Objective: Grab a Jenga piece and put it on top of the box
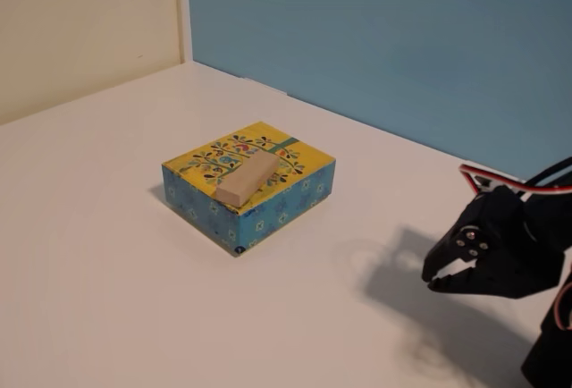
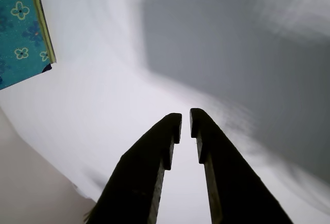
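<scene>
1. Jenga piece [image 1: 246, 180] is lying flat on the box [image 1: 295, 193], on its yellow top.
2. Tool [image 1: 433, 280] sits off to the right in the fixed view, just above the worktop [image 1: 107, 272].
3. Tool's nearly closed, tiny gap, holding nothing.

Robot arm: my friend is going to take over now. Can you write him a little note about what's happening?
Gripper: at the right of the fixed view, away from the box, holding nothing. In the wrist view its fingers stand nearly together with a thin gap, only bare table between them.

Jenga piece: lying flat on the yellow top of the box, fully supported, running diagonally.

Box: on the white table, mid-scene; its blue side just shows at the top left of the wrist view.

Done: the piece is on the box and let go.

Left: nothing that shows, other than perhaps parking the arm.
</scene>
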